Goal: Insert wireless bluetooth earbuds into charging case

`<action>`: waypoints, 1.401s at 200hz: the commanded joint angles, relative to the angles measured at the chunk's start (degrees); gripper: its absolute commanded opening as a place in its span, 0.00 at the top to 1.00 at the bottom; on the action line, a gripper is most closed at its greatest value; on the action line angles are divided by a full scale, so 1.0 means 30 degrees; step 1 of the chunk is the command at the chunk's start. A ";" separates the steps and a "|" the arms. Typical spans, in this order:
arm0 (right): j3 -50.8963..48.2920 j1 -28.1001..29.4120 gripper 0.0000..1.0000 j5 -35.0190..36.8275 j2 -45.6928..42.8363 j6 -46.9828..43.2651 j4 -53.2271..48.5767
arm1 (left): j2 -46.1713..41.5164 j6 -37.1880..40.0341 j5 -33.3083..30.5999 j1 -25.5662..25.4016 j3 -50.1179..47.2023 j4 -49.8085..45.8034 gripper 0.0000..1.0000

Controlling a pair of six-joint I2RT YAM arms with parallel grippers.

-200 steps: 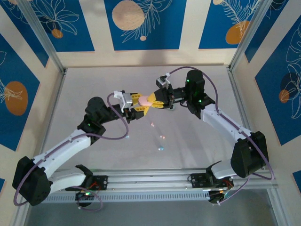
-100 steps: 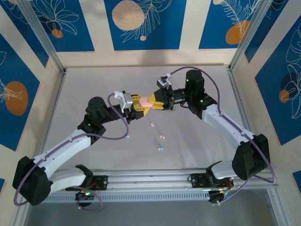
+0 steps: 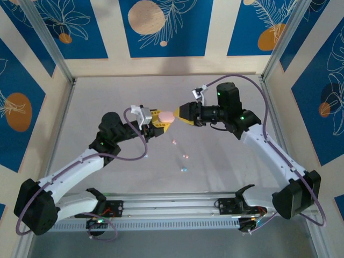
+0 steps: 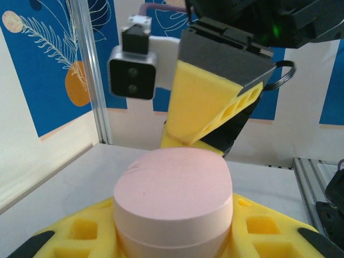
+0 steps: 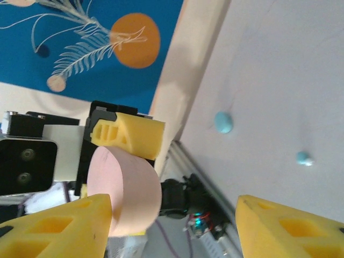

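Earbuds (image 3: 185, 156) lie loose on table (image 3: 226, 161); left gripper (image 3: 162, 119) clamps closed pink case (image 3: 167, 115), right gripper (image 3: 181, 112) spread.

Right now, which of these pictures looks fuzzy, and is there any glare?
Top external view: evenly lit, sharp, no glare, though the earbuds are mere specks. Left wrist view: the pink case looms large, fairly sharp. Right wrist view: the yellow fingertips nearest the lens are soft.

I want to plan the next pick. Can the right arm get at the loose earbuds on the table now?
Probably yes: the right gripper is open and empty, and the earbuds lie uncovered on the table, with nothing over them.
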 commanded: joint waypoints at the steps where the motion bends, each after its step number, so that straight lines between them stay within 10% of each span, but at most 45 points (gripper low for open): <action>1: 0.0408 -0.0191 0.36 0.2907 -0.1185 -0.2118 -0.1933 | 0.0145 0.0017 -0.0212 0.0046 0.0317 0.1028 0.70; 280: -0.0676 0.1777 0.37 0.1757 -0.2569 -1.4073 -0.2278 | -0.0174 -0.2015 0.1257 -0.0181 -0.1147 0.1847 0.71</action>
